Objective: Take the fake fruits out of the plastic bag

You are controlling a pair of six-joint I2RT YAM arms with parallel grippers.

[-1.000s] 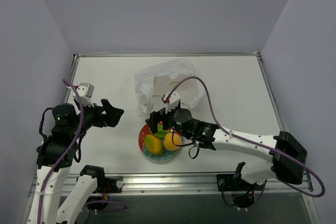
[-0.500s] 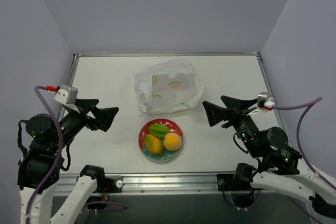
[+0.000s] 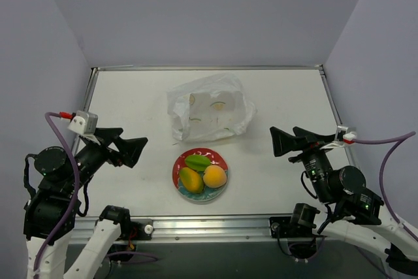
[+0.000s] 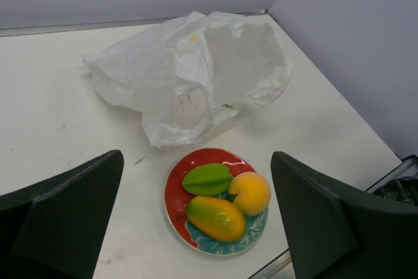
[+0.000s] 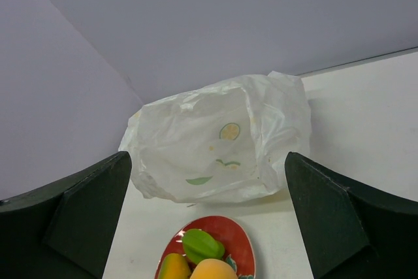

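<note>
Three fake fruits lie together on a red and teal floral plate [image 3: 176, 169] near the front middle of the white surface [image 3: 130, 96]. The mango-shaped fruit [image 3: 191, 180], yellow-orange running to green, sits at the plate's front left. The round orange-yellow fruit [image 3: 214, 176] lies just beside it on the right, the two touching or nearly so. The flat green piece [image 3: 197, 161] lies behind them, toward the bag.

The plastic bag [image 3: 209, 114] lies crumpled on the surface just behind the plate, its near edge close to the plate's rim but apart from it. Its film is thin, white and wrinkled. A few small yellowish and green marks show through it; whether these are pieces inside or print on the film cannot be told from here.

The left pincer [image 3: 134, 148] hangs above the surface to the left of the plate, well apart from plate and bag. Its jaws are spread wide with nothing between them, and in its wrist view the two dark fingers [image 4: 65, 220] frame plate and bag. The right pincer [image 3: 274, 142] hangs to the right of the plate, likewise well apart from it, jaws wide and empty, pointing toward the bag
</note>
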